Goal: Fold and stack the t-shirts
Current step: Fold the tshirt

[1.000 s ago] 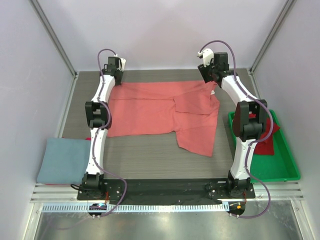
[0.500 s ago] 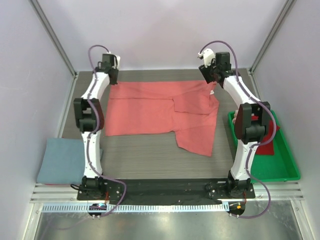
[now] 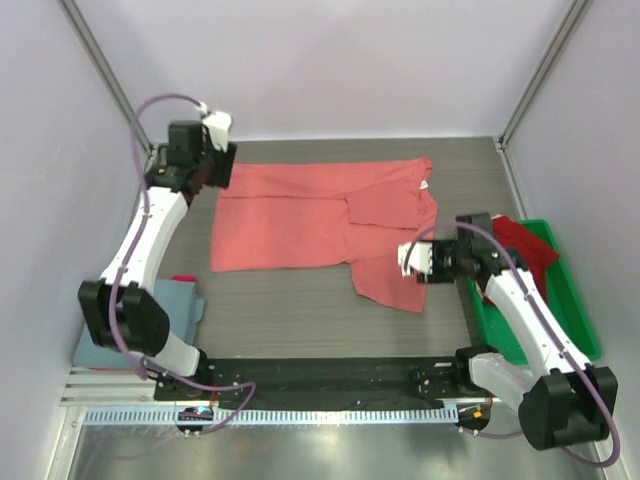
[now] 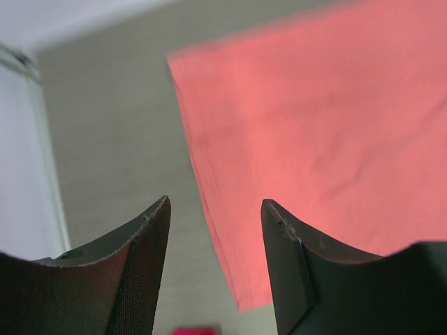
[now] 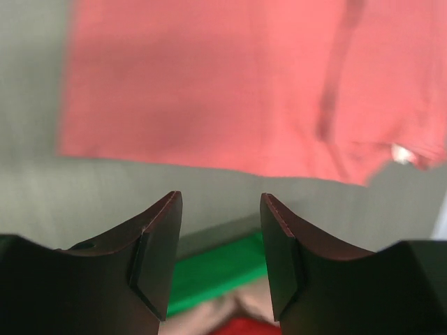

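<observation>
A salmon-red t-shirt (image 3: pixel 300 215) lies spread on the table, its right part folded over into a flap that reaches toward the near edge. My left gripper (image 3: pixel 218 172) hovers open at the shirt's far left corner; the left wrist view shows the shirt's edge (image 4: pixel 209 188) running between the open fingers, with nothing held (image 4: pixel 215 209). My right gripper (image 3: pixel 432 268) hangs open beside the flap's right edge, empty (image 5: pixel 220 202), with the shirt (image 5: pixel 209 84) beyond it. A darker red t-shirt (image 3: pixel 522 240) lies in the tray. A grey-blue t-shirt (image 3: pixel 185 300) at the near left is partly hidden by the left arm.
A green plastic tray (image 3: pixel 580 330) stands at the right edge of the table, and its rim (image 5: pixel 216 269) shows under the right fingers. Grey walls and metal posts close in the back and both sides. The arms' bases sit on a black rail at the near edge.
The left gripper has opened and risen from the shirt's far left corner. The right arm has drawn back from the far right corner to beside the tray.
</observation>
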Robot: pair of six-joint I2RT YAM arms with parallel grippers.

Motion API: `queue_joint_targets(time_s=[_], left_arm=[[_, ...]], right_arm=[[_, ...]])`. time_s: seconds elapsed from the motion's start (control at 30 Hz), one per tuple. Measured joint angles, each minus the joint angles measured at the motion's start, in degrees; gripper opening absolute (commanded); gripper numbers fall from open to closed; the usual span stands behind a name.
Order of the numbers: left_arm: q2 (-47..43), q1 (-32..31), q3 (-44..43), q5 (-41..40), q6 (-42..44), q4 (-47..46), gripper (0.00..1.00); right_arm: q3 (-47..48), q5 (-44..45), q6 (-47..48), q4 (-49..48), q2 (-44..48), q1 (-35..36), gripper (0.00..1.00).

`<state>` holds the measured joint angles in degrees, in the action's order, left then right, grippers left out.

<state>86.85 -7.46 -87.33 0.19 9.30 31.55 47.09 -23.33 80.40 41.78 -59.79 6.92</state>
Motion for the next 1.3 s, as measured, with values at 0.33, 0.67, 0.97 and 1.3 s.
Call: queue_joint_targets(time_s=[0.33,0.67,0.97,1.3], left_arm=[[6.0,0.1,16.7,0.0,4.7,8.2,0.57],[6.0,0.3,16.5,0.0,4.3,8.1,0.73],[9.8,2.8,15.1,0.2,2.7,9.8,0.68],[10.6,5.2,14.3,1.6,2.0,11.1,0.63]], right_arm=[[-16.0,-4.5,21.2,7.0,8.4,0.4,0.59],[-14.8,-6.5,26.4,7.7,0.0,0.9,0.6],[-13.6,-5.5,29.3,7.8,-7.0,1.2,0.53],[-13.2,-4.2,30.6,6.9,-11.4,2.6,0.25]])
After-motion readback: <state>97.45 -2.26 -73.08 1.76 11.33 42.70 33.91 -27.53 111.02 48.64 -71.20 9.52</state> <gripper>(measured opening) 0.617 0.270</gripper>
